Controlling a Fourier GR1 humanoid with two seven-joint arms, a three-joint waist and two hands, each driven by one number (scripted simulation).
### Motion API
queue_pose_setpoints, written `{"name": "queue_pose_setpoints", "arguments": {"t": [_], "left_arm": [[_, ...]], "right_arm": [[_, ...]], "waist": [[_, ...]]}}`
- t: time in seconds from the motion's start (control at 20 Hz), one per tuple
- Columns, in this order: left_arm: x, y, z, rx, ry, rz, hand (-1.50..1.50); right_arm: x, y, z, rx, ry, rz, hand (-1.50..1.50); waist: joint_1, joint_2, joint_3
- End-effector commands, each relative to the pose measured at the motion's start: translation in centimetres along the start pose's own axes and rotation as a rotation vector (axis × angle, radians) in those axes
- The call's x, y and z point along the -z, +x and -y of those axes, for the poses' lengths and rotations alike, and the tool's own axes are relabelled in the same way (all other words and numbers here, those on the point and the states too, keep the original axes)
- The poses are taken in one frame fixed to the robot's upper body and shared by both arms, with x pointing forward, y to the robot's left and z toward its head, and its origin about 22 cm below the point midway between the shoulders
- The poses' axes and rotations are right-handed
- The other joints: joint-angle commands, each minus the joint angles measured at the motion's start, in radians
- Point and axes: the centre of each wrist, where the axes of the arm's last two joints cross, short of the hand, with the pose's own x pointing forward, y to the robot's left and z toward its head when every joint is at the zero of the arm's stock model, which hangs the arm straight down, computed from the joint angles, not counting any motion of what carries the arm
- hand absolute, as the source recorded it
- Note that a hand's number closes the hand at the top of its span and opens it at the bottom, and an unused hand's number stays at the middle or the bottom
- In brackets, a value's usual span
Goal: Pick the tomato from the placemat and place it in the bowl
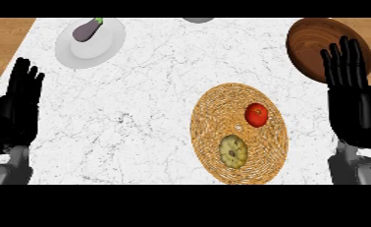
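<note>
Head view: tomato (pixel 256 114), red and round, lying on woven placemat (pixel 239 132) toward its two o'clock rim, nothing touching it. Pale yellow-green squash (pixel 232 150) on same mat at tomato's seven o'clock, near but apart. Dark wooden bowl (pixel 311 42) at tomato's one o'clock, off the mat, near counter's right edge, partly hidden behind right hand. Right hand (pixel 348 86) at tomato's three o'clock, fingers straight and up, released, holding nothing, overlapping bowl's lower right rim. Left hand (pixel 20 100) far over at nine o'clock by left edge, resting open, likewise holding nothing. White plate (pixel 98 49) with purple eggplant (pixel 87 29) well apart at ten o'clock. Marble counter (pixel 145 113) beneath all.

Step in hand, by judgement: start of reach, pick not yet begun. Next move likely calls for right hand to swing toward nine o'clock over tomato, come down, curl round it while steering wide of squash
</note>
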Motion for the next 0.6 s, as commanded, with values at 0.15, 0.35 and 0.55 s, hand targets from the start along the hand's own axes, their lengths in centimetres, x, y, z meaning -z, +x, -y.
{"name": "queue_pose_setpoints", "arguments": {"t": [0.15,0.35,0.55], "left_arm": [[-0.6,0.4,4.9,0.008,-0.235,0.043,0.0],[-2.3,-0.8,8.5,0.0,-0.357,0.002,0.0],[-2.3,-1.2,8.8,0.005,-0.36,-0.03,0.0]], "right_arm": [[-1.7,-3.0,-2.6,-0.068,0.629,-0.267,1.5],[-2.4,-3.7,-1.8,-0.45,0.62,-0.138,1.5],[-6.7,-8.5,-0.8,0.06,0.407,-0.179,-1.5]], "waist": [[0.029,0.003,0.01],[-0.013,-0.005,0.011],[0.001,-0.008,0.012]]}}
